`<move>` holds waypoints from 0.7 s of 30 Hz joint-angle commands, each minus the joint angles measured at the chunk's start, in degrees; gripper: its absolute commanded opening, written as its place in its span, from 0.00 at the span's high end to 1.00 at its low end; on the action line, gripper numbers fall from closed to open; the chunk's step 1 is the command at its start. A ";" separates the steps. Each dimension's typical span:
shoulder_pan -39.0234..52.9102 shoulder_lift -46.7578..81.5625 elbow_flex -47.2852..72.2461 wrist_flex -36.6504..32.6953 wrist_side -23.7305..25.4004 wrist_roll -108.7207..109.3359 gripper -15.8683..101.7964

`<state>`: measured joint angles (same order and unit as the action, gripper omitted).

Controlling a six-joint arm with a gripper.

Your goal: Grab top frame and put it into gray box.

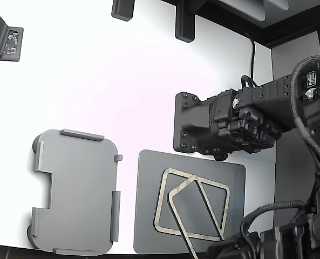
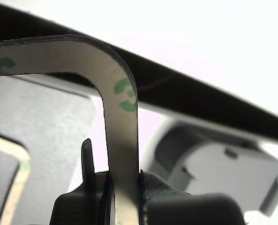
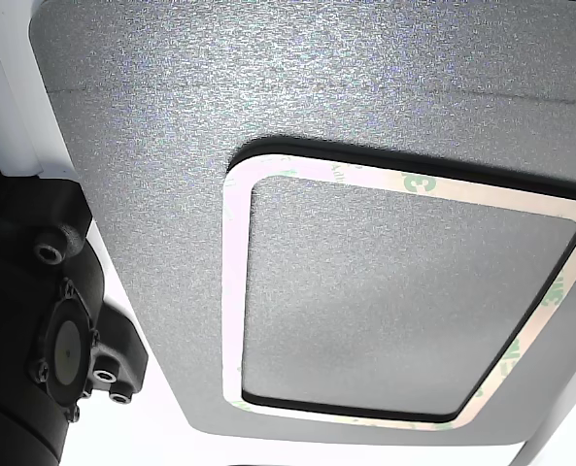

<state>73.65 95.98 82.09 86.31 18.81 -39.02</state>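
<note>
The top frame is cream-beige with green marks. It is tilted up off the dark gray mat, one end raised, crossing over a like frame that lies flat on the mat. My gripper sits at the exterior view's lower edge, mostly hidden. In the wrist view my gripper is shut on the top frame's narrow border, a black finger pressed on each side. The light gray box stands empty at the exterior view's left, apart from the mat, and also shows in the wrist view.
A second black arm with a square plate hangs above the mat's far edge. The other view looks down on the mat and a frame on it. Dark fixtures stand at the white table's back.
</note>
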 commanded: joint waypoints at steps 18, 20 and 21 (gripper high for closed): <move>-29.00 8.61 5.62 -4.31 14.33 100.81 0.98; -33.75 5.45 3.60 -4.04 8.44 104.85 0.97; -35.42 2.81 1.23 -2.20 7.21 108.90 0.97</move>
<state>43.86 101.78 88.15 81.83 30.59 50.71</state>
